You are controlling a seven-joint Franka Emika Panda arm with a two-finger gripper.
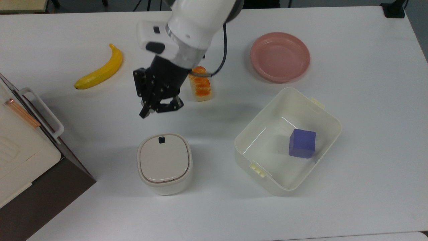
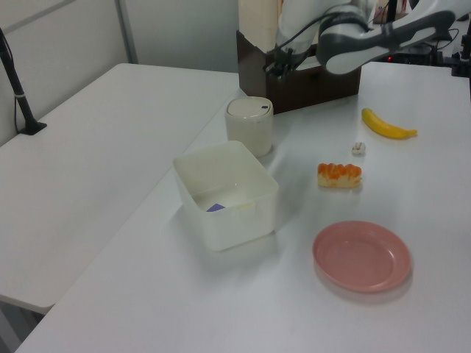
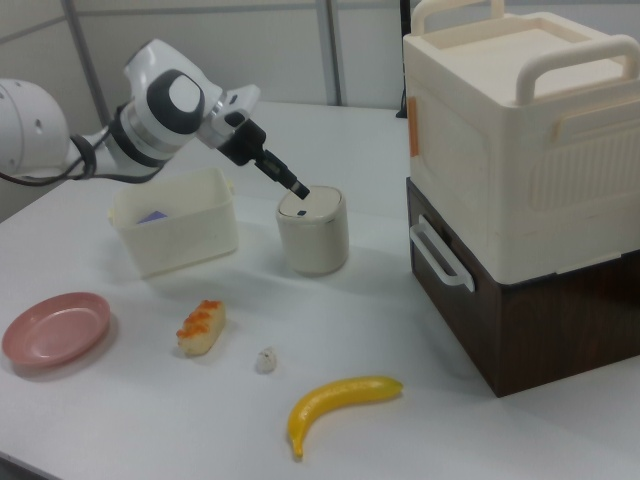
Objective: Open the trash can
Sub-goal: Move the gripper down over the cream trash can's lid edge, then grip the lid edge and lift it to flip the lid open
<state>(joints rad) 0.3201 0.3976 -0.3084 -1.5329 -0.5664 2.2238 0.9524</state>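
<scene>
The trash can (image 1: 164,164) is a small cream bin with a flat beige lid that lies closed; a dark button (image 1: 161,140) sits at the lid's far edge. My gripper (image 1: 144,113) is shut and empty, tilted, its tips pointing toward the bin. In the top view it hangs a little beyond the bin's button edge. In the right view the gripper (image 3: 297,187) tip stands just above the button (image 3: 301,212) of the trash can (image 3: 312,235), a small gap between them. In the left view the gripper (image 2: 274,68) is above the trash can (image 2: 249,125).
A lidless cream tub (image 1: 277,187) holding a blue cube (image 1: 302,143) stands at the top view's right of the bin. Bread (image 1: 201,88), a banana (image 1: 100,70) and a pink plate (image 1: 280,57) lie beyond. A cream box on a brown base (image 1: 20,150) fills the top view's left.
</scene>
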